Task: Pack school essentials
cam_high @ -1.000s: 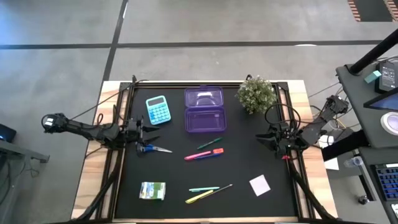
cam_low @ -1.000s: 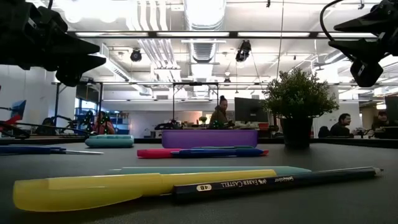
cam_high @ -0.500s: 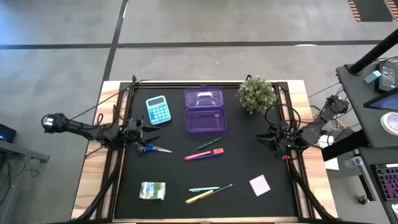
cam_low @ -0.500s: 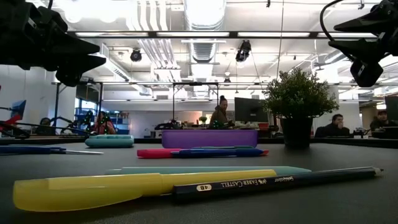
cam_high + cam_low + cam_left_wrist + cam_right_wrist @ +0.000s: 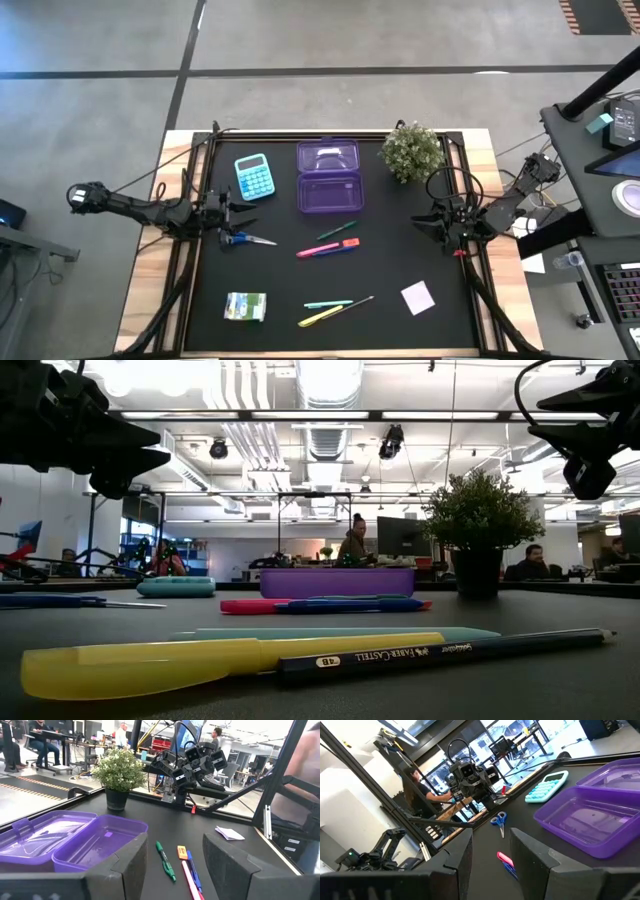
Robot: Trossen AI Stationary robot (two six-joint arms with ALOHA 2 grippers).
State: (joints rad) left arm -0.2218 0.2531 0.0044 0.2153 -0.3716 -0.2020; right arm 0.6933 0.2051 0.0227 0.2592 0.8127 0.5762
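Black table mat (image 5: pixel 400 255) spans the work area. Purple box (image 5: pixel 330 178) lies open at the far middle, lid hinged back, nothing inside visible. Potted plant (image 5: pixel 412 150) stands to its right, teal calculator (image 5: pixel 254 176) to its left.

My left gripper (image 5: pixel 228 214) hangs at the mat's left edge, just above the blue-handled scissors (image 5: pixel 243 239); fingers (image 5: pixel 131 860) spread apart, holding nothing. My right gripper (image 5: pixel 428 222) hangs at the right edge, level with the left; fingers (image 5: pixel 457 855) parted, also empty.

Green-and-white packet (image 5: pixel 245 306) sits near the front left corner. White square pad (image 5: pixel 418 297) sits front right, well apart from the packet.

Mid-mat: pink marker (image 5: pixel 328 247) with a blue pen touching alongside it; green pen (image 5: pixel 336 231) just behind them. Front middle: yellow marker (image 5: pixel 322 317), teal pen (image 5: pixel 328 303) and a dark pencil (image 5: pixel 356 304), lying close together.
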